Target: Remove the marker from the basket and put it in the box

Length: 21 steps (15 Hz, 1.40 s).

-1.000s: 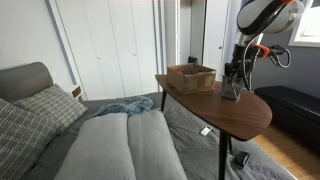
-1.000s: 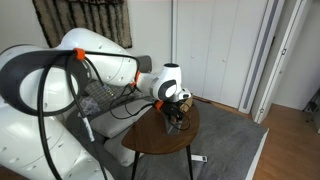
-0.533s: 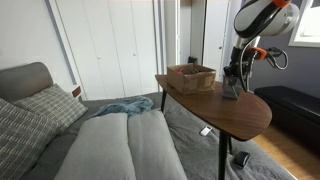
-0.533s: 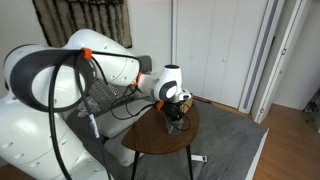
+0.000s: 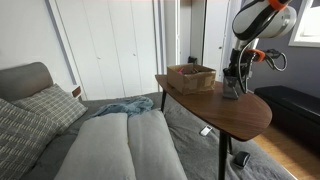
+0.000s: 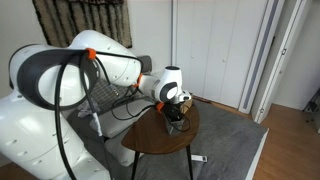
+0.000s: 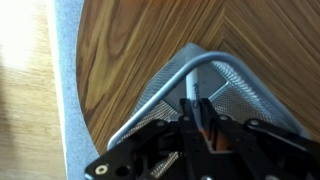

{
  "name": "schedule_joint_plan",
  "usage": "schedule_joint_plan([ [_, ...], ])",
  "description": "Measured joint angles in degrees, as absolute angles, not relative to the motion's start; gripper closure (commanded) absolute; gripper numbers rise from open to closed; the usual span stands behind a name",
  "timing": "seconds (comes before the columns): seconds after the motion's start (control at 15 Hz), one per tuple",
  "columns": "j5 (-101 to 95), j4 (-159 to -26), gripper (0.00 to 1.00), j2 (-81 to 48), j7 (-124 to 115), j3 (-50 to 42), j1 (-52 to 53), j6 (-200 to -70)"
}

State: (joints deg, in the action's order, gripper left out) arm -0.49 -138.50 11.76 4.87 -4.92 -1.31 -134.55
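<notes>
The grey mesh basket stands on the round wooden table near its far edge, and it also shows in the wrist view. My gripper hangs straight down over the basket. In the wrist view the fingers are shut on the marker, whose pale end points down into the basket and whose orange part sits between the jaws. The brown box stands open-topped on the table, beside the basket. In an exterior view my gripper covers the basket.
The wooden table is small, with its edge close to the basket. A grey sofa with pillows and a blue cloth lies below the table. White closet doors stand behind.
The upper arm has shifted slightly. The gripper stays at the basket with the marker between its fingers.
</notes>
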Motion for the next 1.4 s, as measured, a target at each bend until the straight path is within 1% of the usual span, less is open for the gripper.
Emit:
schedule_joint_plan([
  [0.6,-1.87,-138.57,0.96,13.72,4.87,-4.92,-1.43,-134.58],
  [1.07,-5.71,-139.28,0.96,19.04,4.87,-4.76,-1.6,-135.17],
  [1.4,-11.09,-139.38,0.96,24.79,4.95,-2.83,-2.25,-136.42],
])
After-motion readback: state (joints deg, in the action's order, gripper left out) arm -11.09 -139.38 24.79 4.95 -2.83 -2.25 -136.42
